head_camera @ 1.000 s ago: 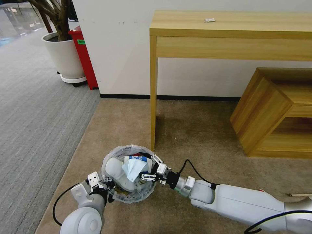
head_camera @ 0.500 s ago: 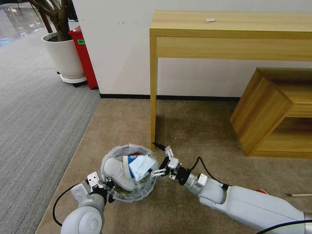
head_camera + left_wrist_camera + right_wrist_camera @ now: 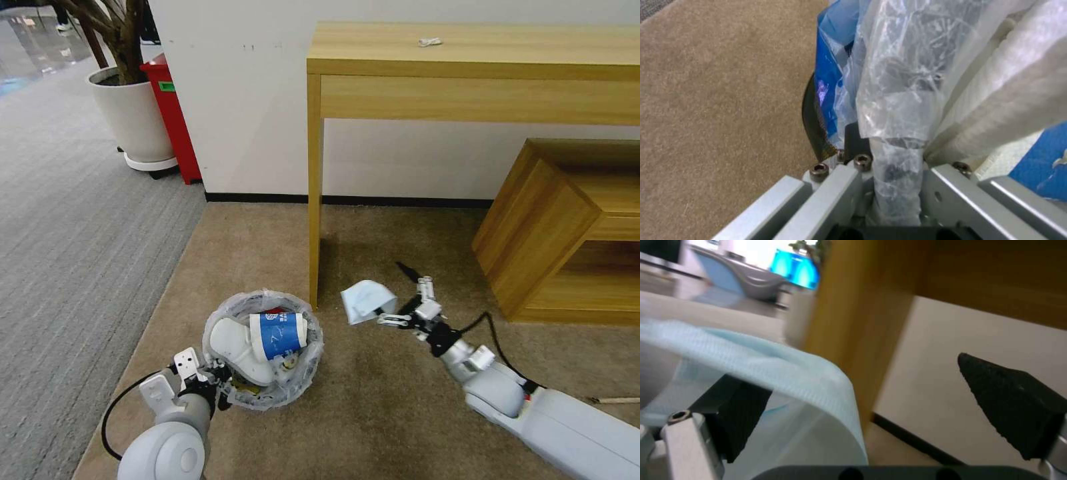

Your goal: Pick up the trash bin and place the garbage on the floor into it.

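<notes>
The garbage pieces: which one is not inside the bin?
The pale blue face mask, draped on the right gripper, beside the bin; the white slipper and blue-white paper cup lie inside.

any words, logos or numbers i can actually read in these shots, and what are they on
None can be read.
Blue-white paper cup in the trash bin: a white logo and lettering on the blue band, too small to make out.
Tall red box beside the planter pot: a small green label, too small to read.
Left and right wrist views: no print.
</notes>
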Available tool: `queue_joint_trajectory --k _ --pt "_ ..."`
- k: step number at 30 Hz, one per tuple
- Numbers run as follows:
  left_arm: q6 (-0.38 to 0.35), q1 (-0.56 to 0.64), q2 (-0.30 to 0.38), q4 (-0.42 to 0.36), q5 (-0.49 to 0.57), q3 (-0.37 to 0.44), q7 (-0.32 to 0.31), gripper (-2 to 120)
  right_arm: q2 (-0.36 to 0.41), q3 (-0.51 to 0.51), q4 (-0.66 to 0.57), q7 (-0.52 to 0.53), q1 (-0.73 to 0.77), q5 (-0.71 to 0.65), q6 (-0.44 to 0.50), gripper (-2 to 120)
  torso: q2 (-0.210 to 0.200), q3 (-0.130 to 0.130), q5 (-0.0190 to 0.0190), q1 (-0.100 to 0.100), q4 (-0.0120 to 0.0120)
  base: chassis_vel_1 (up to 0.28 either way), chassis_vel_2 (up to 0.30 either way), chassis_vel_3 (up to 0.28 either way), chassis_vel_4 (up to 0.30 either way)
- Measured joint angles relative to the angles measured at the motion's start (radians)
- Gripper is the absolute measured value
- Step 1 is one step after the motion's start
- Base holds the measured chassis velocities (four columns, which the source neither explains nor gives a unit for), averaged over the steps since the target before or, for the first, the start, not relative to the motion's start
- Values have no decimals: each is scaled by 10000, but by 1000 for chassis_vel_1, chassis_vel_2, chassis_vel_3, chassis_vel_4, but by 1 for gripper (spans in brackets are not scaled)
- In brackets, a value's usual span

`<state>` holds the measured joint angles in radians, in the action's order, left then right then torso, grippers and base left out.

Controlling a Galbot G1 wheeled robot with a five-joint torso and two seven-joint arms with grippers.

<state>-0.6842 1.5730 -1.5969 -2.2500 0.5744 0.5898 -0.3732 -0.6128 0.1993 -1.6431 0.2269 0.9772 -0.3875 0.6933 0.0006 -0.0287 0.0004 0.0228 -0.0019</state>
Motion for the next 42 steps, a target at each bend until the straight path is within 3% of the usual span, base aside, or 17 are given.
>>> queue_joint_trajectory --k 1,4,8,10,16,20,34,42 --pt "0 0 0 0 0 0 0 0 0 0 0 0 0 0 0 100 0 0 0 0 0 0 0 0 0" --pt "38 -6 20 0 -103 14 97 0 -141 -1437 45 -234 1160 -609 -42 100 1 0 -1 0 1 0 0 0 0" --pt "44 -27 33 -28 -95 31 129 0 -286 -2248 168 -763 1937 -1211 116 100 0 0 0 0 0 0 0 0 0" --pt "48 -26 66 -81 -62 56 191 0 -378 -3110 397 -1602 2858 -1918 320 100 0 0 1 1 0 0 0 0 0" --pt "48 74 111 -258 -1 -49 299 0 -638 -4763 1802 -3772 4351 -2379 1134 100 1 0 -1 0 -3 0 0 0 0" --pt "48 137 126 -253 -29 -136 372 0 -895 -5526 2246 -4240 4984 -2424 1188 100 0 0 1 1 0 0 0 0 0" --pt "74 -2 479 38 145 -206 407 0 -1819 -7522 2307 -4065 7501 -1182 1198 100 1 0 -2 0 -4 0 0 0 0" --pt "88 74 639 -127 324 -201 390 0 -1919 -6895 1547 -3018 7057 -669 1176 100 1 -1 0 0 6 0 0 0 0"
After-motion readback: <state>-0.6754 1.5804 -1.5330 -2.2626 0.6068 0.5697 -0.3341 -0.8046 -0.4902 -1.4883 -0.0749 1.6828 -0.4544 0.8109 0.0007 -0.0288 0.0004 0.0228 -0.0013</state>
